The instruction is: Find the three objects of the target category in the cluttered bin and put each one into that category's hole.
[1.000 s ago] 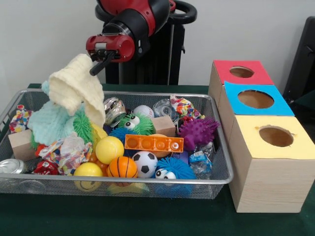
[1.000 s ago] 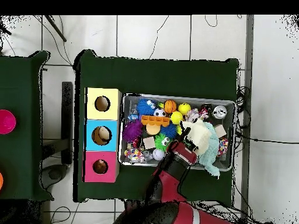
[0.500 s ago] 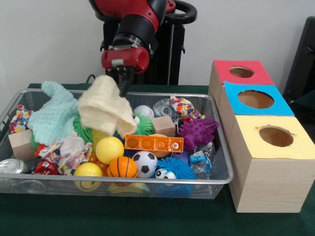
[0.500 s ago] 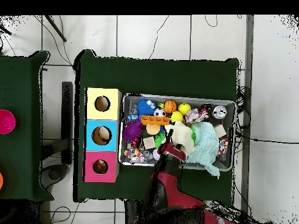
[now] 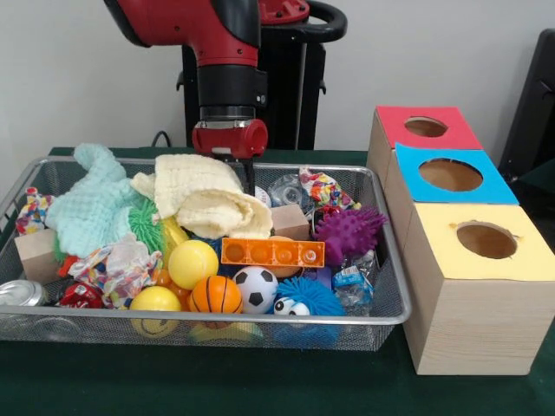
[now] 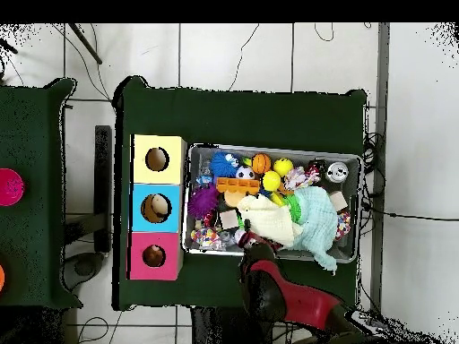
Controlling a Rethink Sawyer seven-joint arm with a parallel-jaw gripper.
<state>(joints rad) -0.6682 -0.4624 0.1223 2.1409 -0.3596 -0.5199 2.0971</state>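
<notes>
A wire bin (image 5: 260, 319) holds a heap of toys. A cream cloth (image 5: 208, 198) lies draped over the middle of the heap, beside a mint cloth (image 5: 91, 201). My gripper (image 5: 239, 161) points down at a slant at the cream cloth's far edge, its tips hidden behind the fabric. From overhead the cream cloth (image 6: 269, 219) spreads left of the mint cloth (image 6: 318, 228), with the gripper (image 6: 250, 239) at the cloth's near edge. Three wooden boxes with holes stand beside the bin: red (image 5: 425, 128), blue (image 5: 451, 176) and yellow (image 5: 486, 241).
In the bin lie an orange brick (image 5: 271, 252), a soccer ball (image 5: 255, 289), a small basketball (image 5: 215, 295), a yellow ball (image 5: 192, 263), a purple spiky ball (image 5: 349, 232), a wooden block (image 5: 289, 222) and a can (image 5: 22, 293).
The arm swung from the mint cloth toward the bin's middle and lowered. The cream cloth, lifted high a second ago, now lies spread over the toys.
</notes>
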